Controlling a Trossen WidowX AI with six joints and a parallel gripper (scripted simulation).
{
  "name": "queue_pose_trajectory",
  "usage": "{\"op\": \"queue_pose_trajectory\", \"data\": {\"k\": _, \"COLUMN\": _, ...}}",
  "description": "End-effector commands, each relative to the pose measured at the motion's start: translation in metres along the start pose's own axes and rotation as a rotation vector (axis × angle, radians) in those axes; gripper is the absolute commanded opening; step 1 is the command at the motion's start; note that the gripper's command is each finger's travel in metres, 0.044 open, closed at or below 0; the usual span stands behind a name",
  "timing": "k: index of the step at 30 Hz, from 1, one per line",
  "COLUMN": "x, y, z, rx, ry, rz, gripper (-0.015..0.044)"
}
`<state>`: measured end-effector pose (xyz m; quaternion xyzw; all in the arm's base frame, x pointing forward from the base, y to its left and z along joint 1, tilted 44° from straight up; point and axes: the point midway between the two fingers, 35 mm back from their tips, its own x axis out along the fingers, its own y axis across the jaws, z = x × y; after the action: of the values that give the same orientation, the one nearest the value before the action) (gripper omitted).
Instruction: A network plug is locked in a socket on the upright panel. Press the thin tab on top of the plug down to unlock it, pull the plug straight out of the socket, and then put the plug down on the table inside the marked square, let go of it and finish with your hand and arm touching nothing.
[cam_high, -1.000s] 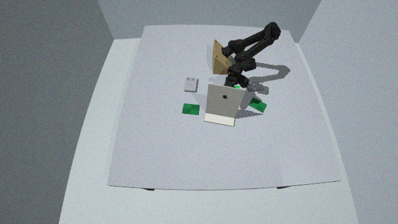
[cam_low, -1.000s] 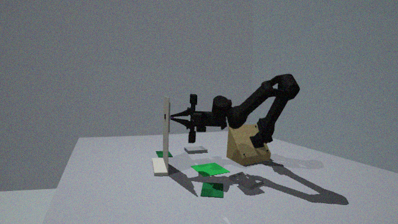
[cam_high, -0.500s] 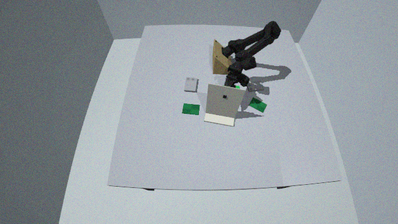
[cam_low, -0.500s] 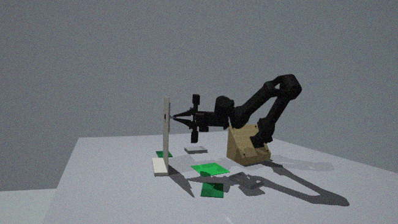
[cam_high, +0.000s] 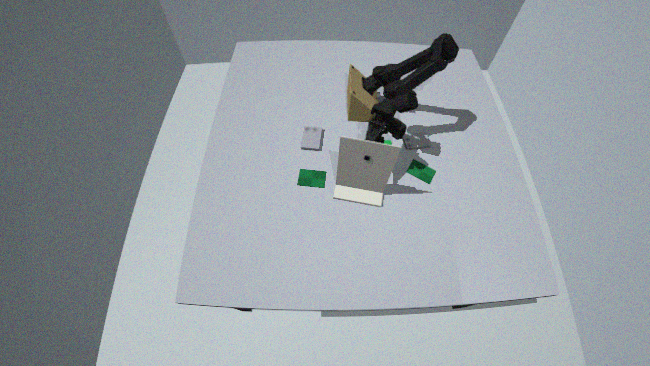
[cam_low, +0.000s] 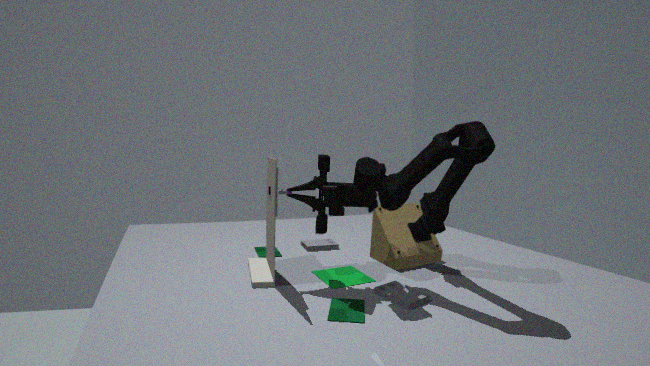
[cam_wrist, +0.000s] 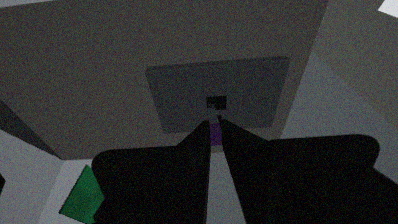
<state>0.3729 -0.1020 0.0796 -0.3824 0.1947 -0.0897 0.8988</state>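
The upright panel (cam_high: 360, 172) (cam_low: 271, 225) (cam_wrist: 100, 75) stands on a pale foot. The dark socket opening (cam_wrist: 216, 102) shows in its grey plate. My gripper (cam_low: 288, 192) (cam_wrist: 214, 125) is shut on the plug (cam_low: 282, 192) (cam_wrist: 215, 136), a small purple and grey piece held level in front of the panel. The plug's front end is close to the socket mouth; whether its tip is still just inside is too small to tell. The tab is hidden between the fingers. The bright green square (cam_high: 388, 142) (cam_low: 345, 275) lies on the table between panel and arm base.
Two darker green patches lie on either side of the panel, one on the right (cam_high: 421, 171) (cam_low: 346, 310) and one on the left (cam_high: 311, 178) (cam_low: 267, 251). A low grey box (cam_high: 312, 138) (cam_low: 320, 244) lies near the left patch. The arm's tan base (cam_high: 357, 100) (cam_low: 395, 240) stands behind.
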Motion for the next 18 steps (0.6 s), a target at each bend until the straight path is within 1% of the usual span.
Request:
{"op": "queue_pose_trajectory", "data": {"k": 1, "x": -0.0034, "y": -0.0012, "z": 0.0005, "rx": 0.004, "ry": -0.009, "rz": -0.002, "gripper": 0.0000}}
{"op": "queue_pose_trajectory", "data": {"k": 18, "x": -0.0120, "y": -0.0010, "z": -0.0054, "rx": 0.003, "ry": -0.008, "rz": -0.002, "gripper": 0.0000}}
